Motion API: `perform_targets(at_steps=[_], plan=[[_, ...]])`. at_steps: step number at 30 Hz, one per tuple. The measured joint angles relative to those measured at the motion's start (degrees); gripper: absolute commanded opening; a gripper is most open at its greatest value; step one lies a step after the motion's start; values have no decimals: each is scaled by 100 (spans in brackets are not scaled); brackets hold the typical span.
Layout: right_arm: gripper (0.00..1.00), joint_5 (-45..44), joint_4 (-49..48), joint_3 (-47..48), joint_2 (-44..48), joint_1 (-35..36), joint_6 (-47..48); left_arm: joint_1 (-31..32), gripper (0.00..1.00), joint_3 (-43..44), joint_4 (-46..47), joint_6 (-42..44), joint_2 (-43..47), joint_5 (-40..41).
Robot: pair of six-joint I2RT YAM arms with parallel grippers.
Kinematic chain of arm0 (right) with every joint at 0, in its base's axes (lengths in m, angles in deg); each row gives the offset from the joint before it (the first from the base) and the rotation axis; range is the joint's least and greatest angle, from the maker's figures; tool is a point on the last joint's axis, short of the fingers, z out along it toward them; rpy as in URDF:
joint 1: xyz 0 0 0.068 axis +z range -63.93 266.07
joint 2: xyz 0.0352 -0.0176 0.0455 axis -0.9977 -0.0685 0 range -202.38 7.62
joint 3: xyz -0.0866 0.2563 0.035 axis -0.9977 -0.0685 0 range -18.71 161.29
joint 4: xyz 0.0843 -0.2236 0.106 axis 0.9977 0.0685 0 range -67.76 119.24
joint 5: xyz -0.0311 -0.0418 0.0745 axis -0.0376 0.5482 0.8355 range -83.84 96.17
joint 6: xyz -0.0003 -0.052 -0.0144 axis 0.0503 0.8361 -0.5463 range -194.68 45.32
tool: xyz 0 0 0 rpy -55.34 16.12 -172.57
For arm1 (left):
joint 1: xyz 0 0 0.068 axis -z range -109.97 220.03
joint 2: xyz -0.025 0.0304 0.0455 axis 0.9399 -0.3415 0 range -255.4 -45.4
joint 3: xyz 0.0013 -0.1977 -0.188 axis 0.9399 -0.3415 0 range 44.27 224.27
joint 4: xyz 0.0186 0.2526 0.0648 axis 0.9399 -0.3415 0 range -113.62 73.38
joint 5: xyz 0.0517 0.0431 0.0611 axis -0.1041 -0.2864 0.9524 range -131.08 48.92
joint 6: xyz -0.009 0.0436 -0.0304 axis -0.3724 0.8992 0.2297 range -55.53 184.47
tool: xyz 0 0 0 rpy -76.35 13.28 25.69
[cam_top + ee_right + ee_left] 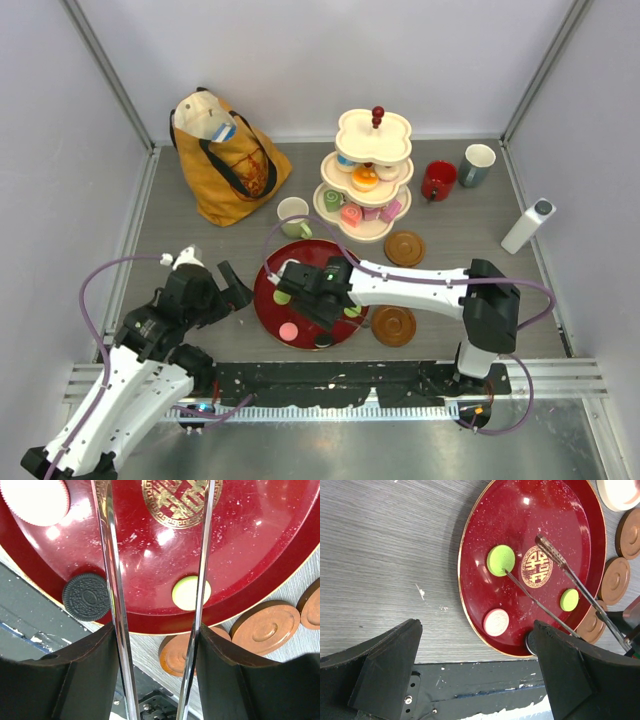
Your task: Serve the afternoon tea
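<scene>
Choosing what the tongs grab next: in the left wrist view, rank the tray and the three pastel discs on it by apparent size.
1. dark-red tray
2-3. larger green disc and pale pink disc: nearly alike, the green perhaps slightly bigger; too close to rank firmly
4. small green disc, clearly smallest
</scene>
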Motion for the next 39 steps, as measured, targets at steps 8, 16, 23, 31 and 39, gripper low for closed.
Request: perform_targets(at_steps=[8,16,23,31,39], plan=[[60,232,-221,-39,297,-79,-76,0,100,0,0,0,33,-2],[60,562,-501,-46,444,-79,-96,0,100,0,-2,0,33,0],[61,382,-468,-44,-4,-79,-170,0,100,0,0,0,33,0],[56,236,-417,-13,-251,-79,-227,0,100,0,0,0,33,0],[57,245,-282,31,-282,-92,-319,0,100,0,0,0,33,0]])
